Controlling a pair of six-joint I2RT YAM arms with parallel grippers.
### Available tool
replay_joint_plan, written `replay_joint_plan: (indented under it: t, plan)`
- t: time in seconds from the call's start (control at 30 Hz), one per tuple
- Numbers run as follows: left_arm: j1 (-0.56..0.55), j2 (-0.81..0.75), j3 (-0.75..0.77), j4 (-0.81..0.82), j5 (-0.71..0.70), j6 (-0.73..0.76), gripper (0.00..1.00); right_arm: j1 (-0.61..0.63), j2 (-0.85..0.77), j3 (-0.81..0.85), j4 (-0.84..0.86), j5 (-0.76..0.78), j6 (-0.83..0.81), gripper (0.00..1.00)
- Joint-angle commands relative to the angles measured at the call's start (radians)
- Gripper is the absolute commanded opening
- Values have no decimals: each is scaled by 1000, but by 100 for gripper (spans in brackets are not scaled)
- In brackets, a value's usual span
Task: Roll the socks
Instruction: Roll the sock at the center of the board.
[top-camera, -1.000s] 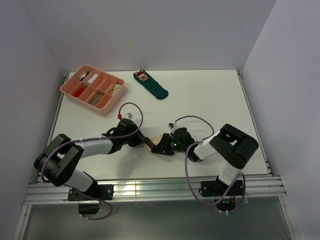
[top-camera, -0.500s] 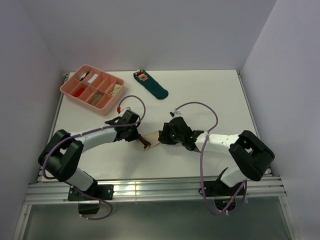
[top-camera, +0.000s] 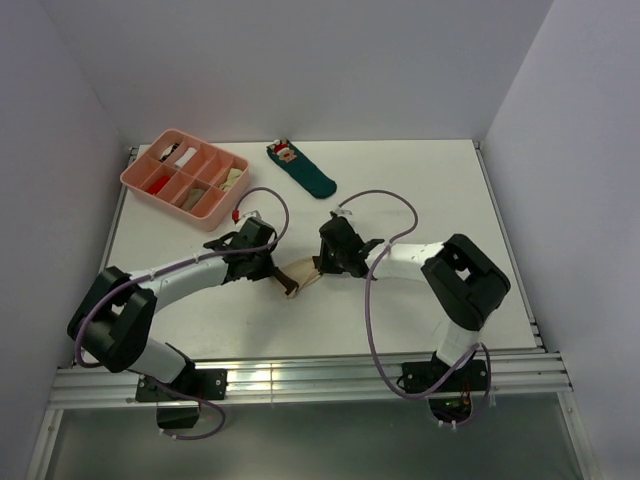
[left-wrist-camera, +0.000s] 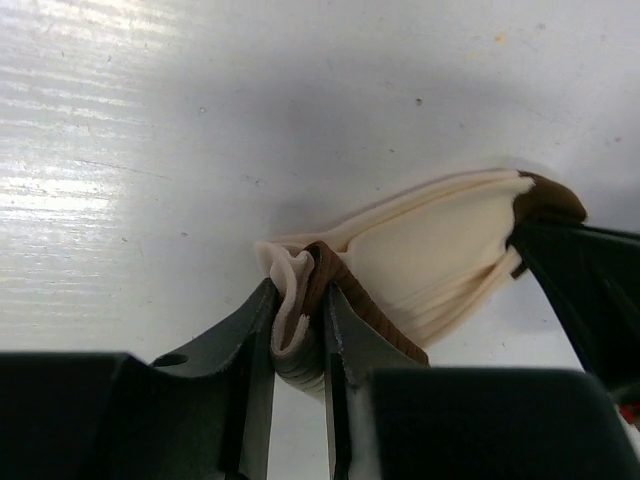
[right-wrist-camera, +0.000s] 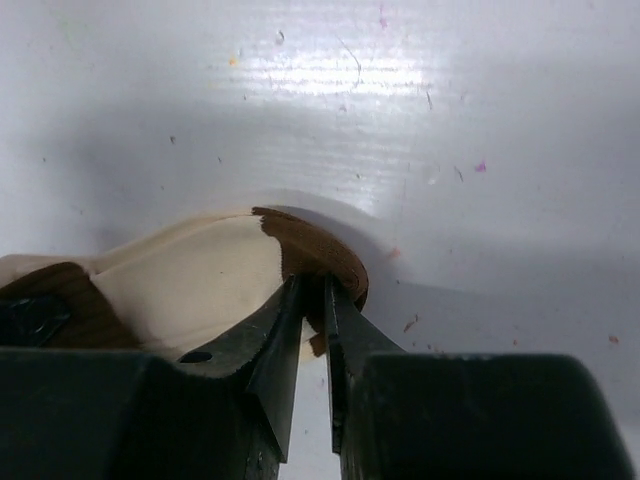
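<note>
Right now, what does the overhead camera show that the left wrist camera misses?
Only the overhead view shows both whole arms, the pink tray and the teal sock at the back. Only the left wrist view shows the folded cream and brown layers pinched in the left gripper. Both show the cream banded sock on the white table, with the right gripper holding its other end.

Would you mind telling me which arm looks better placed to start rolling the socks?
Probably right: the right gripper pinches the socks' flat brown tip, while the left gripper anchors the bunched end.
</note>
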Motion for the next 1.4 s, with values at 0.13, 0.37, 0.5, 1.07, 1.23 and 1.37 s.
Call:
replay_joint_plan:
  t: [0.13, 0.37, 0.5, 1.07, 1.23, 1.37]
  plan:
    - [36, -49, 37, -43, 35, 165, 1, -34, 123, 74, -113, 42, -91, 21]
    - [37, 2, 44, -104, 71, 244, 0, -51, 170, 140, -129, 51, -147, 21]
    - [62, -6, 46, -143, 34, 239, 0, -61, 172, 141, -124, 46, -154, 21]
    - [64, 273, 245, -331, -20, 189, 0, -23, -106, -10, 126, -107, -203, 44]
    - [56, 301, 288, -367, -35, 186, 1, 60, -231, -72, 192, 12, -226, 51]
    - [44, 321, 305, -377, -29, 181, 1, 153, -233, -66, 220, 52, -259, 54]
